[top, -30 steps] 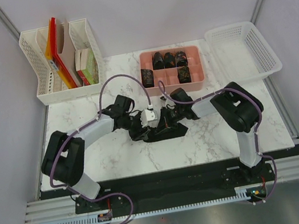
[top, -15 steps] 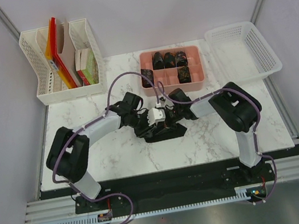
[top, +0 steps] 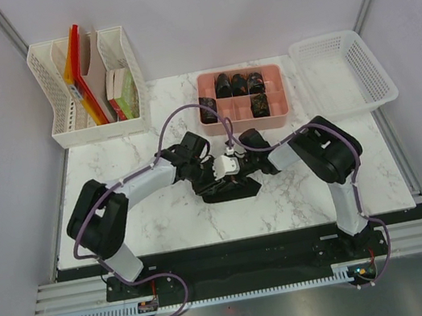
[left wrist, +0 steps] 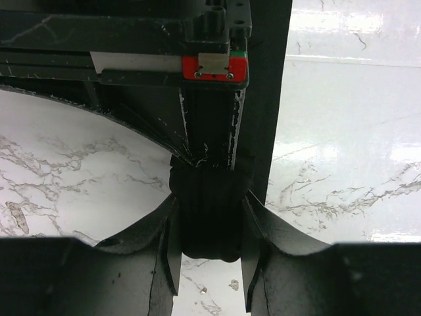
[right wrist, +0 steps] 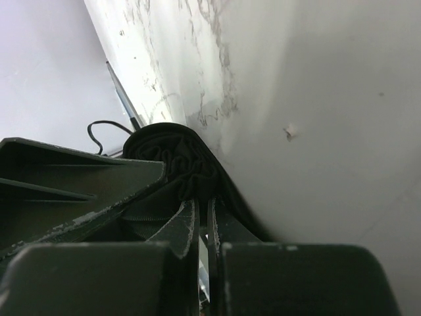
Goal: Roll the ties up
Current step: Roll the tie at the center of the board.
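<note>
While the overhead view shows only that the two arms meet at mid-counter (top: 300,199), with the left fingers (top: 212,171) and right fingers (top: 240,164) tip to tip over a dark tie (top: 233,190) partly spread flat there, the wrist cameras show the grips. From the left wrist, the left fingers (left wrist: 168,257) press both sides of a small coil of that tie (left wrist: 209,210), gripping it over the marble. The right arm's slim black fingers (left wrist: 207,125) reach the coil's far end. From the right wrist, the right fingers (right wrist: 187,227) are closed, with a mere slit between them and bunched fabric (right wrist: 174,164) at their tips. Whether they pinch it I cannot tell. Only the overhead view takes in the pink tray (top: 238,72) behind, with rolled ties (top: 223,86) in its compartments
</note>
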You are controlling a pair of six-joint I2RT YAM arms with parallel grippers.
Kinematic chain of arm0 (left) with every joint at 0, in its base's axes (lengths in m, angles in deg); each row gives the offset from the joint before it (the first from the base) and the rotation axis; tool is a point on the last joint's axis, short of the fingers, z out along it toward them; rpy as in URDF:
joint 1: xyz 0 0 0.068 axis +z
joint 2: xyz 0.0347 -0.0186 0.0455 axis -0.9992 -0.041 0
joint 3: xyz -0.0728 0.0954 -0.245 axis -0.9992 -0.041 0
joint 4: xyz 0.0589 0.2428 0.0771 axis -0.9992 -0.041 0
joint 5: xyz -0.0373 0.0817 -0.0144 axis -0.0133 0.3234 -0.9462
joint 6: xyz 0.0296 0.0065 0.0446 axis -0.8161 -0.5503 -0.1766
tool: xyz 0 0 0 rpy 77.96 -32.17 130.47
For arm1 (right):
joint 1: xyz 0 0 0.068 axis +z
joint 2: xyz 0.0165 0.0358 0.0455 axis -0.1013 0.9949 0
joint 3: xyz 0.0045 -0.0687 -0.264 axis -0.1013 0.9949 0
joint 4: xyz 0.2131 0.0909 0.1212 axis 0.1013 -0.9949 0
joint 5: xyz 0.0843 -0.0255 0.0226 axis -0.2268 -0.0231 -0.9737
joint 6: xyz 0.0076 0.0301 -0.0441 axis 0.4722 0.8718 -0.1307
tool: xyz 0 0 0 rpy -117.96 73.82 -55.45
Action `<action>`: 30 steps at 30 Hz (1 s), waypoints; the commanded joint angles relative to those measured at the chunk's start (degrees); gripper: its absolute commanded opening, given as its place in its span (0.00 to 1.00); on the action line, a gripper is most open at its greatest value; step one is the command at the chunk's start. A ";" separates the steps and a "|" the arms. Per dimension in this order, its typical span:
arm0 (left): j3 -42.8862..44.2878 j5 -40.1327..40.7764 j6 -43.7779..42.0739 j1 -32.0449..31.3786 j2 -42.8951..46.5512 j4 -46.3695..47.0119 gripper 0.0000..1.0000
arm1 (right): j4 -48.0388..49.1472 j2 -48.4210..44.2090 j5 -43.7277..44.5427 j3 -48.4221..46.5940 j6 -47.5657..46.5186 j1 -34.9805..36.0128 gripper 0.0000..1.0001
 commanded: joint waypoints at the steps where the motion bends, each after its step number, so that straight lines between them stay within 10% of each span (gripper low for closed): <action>1: -4.26 -2.45 1.76 -4.06 -2.30 2.04 0.40 | 3.12 2.28 2.29 -0.09 -2.10 4.30 0.00; 23: -2.69 3.00 3.25 -4.15 -12.76 -5.52 0.34 | -14.47 -6.42 0.88 -3.60 -10.20 -1.77 0.50; 30: -1.46 3.09 3.34 -4.24 -13.99 -6.23 0.33 | -13.94 -7.73 0.18 -3.08 -8.36 -3.61 0.45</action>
